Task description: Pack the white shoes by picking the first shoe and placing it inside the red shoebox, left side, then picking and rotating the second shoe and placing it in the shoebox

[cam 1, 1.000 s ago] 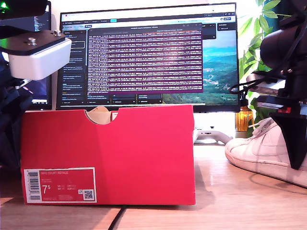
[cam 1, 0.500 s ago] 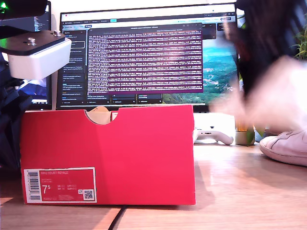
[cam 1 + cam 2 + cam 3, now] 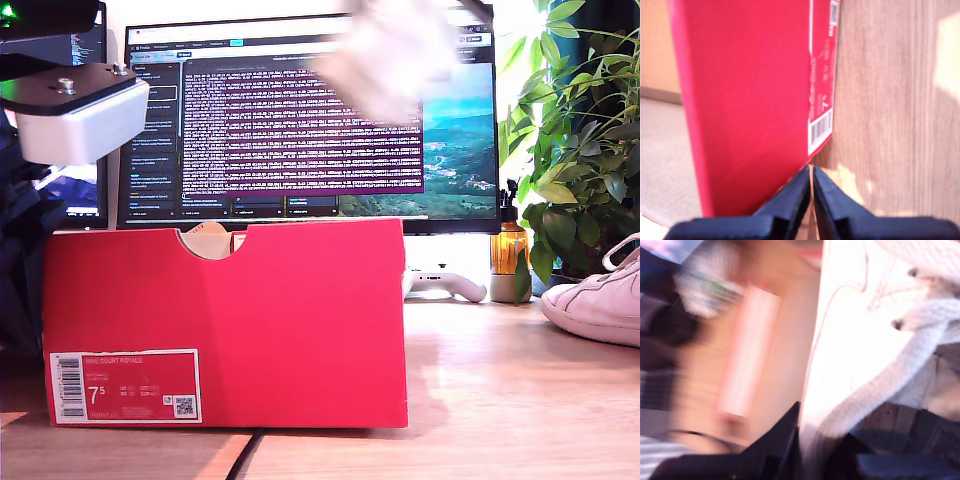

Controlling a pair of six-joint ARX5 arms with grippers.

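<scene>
red shoebox (image 3: 225,325) standing on wooden table (image 3: 500,400). second shoe (image 3: 598,300) resting at exterior view's right edge. first shoe (image 3: 860,340), lifted and blurred, clamped by my second gripper (image 3: 812,450). my first gripper (image 3: 811,190) closed, empty, beside box.

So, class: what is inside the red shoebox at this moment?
Through the notch of the red shoebox only a tan rounded shape shows. The box's front wall hides everything else inside.

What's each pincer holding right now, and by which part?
My second gripper holds a white shoe by its upper near the laces. My first gripper is shut on nothing, beside the red shoebox.
</scene>
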